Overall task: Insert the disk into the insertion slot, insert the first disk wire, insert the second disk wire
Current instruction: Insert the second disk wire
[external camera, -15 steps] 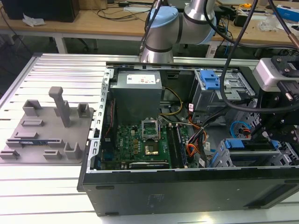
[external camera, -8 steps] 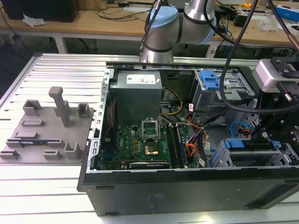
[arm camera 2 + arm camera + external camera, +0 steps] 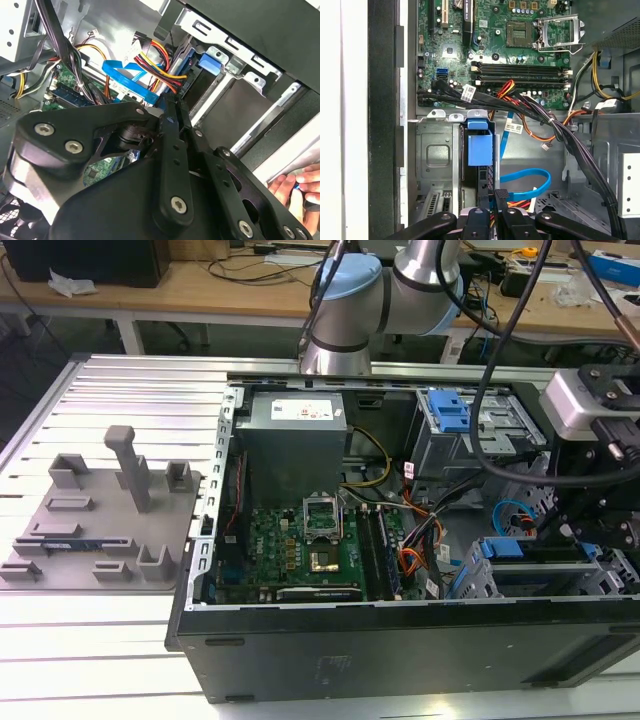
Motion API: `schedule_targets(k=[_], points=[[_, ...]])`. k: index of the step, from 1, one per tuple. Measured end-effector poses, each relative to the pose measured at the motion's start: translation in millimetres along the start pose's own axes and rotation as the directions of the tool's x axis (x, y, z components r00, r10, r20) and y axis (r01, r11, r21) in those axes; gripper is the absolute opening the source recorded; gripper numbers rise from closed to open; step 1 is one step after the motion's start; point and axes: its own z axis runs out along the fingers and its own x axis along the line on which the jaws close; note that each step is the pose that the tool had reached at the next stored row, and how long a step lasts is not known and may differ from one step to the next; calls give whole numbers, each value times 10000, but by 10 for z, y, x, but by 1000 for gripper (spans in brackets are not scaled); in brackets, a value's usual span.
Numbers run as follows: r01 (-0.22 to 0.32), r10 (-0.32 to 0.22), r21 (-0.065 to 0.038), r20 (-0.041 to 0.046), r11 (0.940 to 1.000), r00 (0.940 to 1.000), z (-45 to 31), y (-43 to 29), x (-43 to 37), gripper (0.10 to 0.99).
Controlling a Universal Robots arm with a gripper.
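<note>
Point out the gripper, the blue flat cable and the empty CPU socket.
gripper (image 3: 495,197): first wrist view, midway between its fingertips.
blue flat cable (image 3: 530,174): first wrist view, upper run of its loop.
CPU socket (image 3: 520,34): first wrist view, dark middle of the socket, beside its raised metal frame.

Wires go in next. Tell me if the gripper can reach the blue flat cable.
Likely yes: the gripper sits right beside the blue flat cable, with nothing between them; the black wire bundle passes clear of it.
</note>
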Motion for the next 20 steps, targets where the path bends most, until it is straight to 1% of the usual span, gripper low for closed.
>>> schedule_targets(k=[11,17,19,20], points=[[1,-1,1,-1,10000,10000,54,1,18,161],[3,-3,1,-1,10000,10000,81,31,21,161],[0,0,6,6,10000,10000,85,45,22,169],[1,-1,7,-1,10000,10000,77,44,20,227]])
